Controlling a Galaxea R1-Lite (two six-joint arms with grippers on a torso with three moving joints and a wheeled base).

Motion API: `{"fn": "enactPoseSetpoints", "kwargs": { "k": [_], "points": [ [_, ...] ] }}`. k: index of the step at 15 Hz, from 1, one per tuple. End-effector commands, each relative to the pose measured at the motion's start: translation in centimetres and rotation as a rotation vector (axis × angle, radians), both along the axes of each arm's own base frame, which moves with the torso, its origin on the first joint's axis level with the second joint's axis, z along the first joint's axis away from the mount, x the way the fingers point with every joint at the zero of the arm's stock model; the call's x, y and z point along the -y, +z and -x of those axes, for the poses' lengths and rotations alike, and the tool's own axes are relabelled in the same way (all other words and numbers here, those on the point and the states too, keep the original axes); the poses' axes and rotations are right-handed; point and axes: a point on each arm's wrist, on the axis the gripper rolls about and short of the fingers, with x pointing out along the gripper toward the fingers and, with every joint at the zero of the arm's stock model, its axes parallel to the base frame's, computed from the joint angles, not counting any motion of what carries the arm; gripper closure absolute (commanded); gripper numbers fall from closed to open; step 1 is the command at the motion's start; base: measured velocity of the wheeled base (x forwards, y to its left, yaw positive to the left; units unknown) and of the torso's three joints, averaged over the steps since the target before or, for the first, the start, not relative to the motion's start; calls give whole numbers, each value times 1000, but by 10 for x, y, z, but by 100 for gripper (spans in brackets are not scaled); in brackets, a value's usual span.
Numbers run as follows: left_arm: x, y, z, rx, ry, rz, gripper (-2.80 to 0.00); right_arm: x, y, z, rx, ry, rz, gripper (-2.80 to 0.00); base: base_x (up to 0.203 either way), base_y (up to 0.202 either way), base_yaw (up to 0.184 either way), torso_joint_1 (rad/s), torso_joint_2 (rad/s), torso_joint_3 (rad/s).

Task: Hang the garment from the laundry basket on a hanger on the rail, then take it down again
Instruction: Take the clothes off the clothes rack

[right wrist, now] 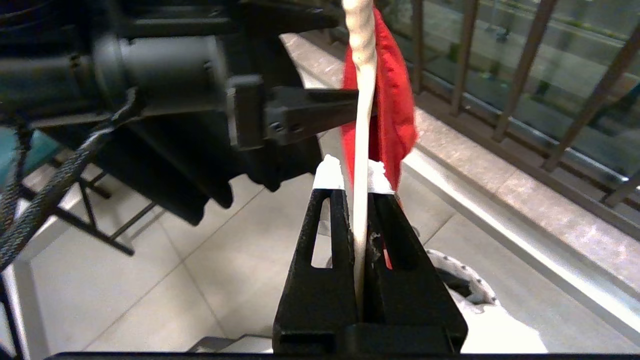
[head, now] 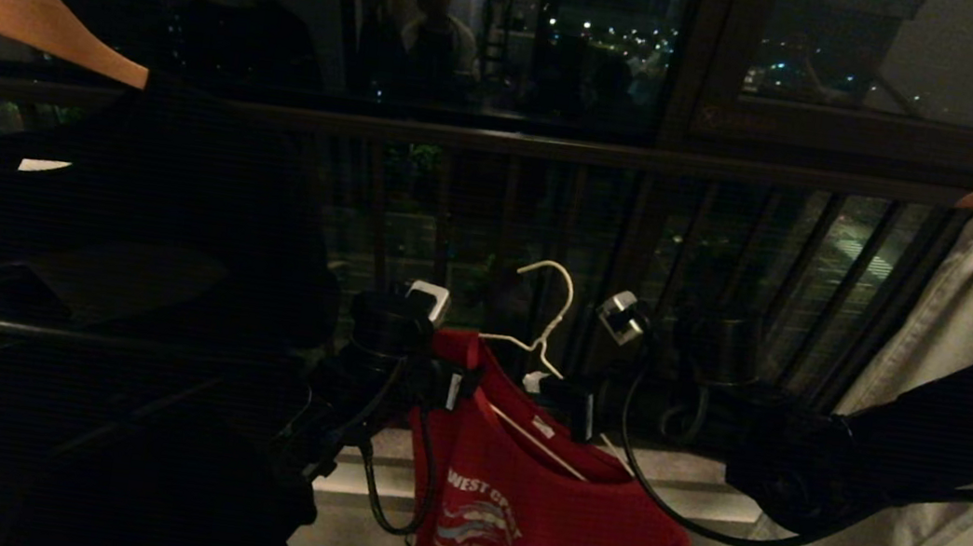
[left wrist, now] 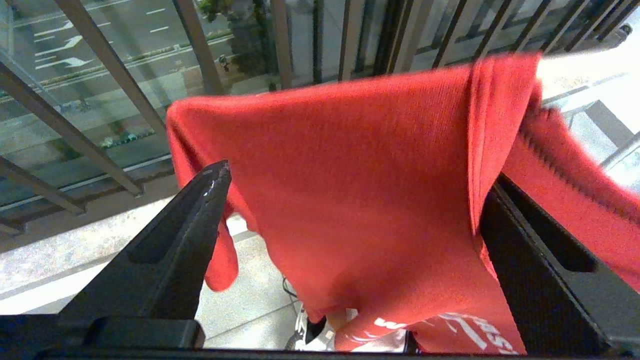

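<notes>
Right now your right end effector point(right wrist: 356, 175) is pinched on the hanger point(right wrist: 361, 100) neck, while your left end effector point(left wrist: 350, 200) reaches in from the left, spread wide around the garment point(head: 548, 516) shoulder.

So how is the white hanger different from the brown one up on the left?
The white hanger is thin wire with a twisted neck; the brown hanger is thick wood. The white hanger carries the red shirt; the brown hanger carries a black shirt. The right claw is shut on the white hanger; no claw touches the brown hanger. The white hanger sits lower. Both hold clothes.
</notes>
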Motion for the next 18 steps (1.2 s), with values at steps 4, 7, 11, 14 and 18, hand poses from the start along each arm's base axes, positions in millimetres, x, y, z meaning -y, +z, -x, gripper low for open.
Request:
{"fn": "enactPoseSetpoints", "kwargs": {
  "k": [4, 7, 11, 14, 18],
  "points": [
    [-5, 1, -4, 7, 16, 4, -280, 1, -1, -4, 5, -16, 0, 0, 0, 0, 0, 0, 0, 0],
    [-6, 2, -6, 15, 21, -4, 0, 2, -1, -4, 5, -16, 1, 0, 0, 0, 0, 0, 0, 0],
    [-6, 1, -7, 16, 30, -8, 0, 2, 1, -2, 9, -15, 0, 0, 0, 0, 0, 0, 0, 0],
    [-8, 7, -7, 28, 32, 1, 0, 2, -1, -3, 7, -14, 4, 0, 0, 0, 0, 0, 0, 0],
    [-14, 16, -8, 48, 47, 13, 0, 1, -7, -4, -3, -14, 12, 0, 0, 0, 0, 0, 0, 0]
  ]
}}
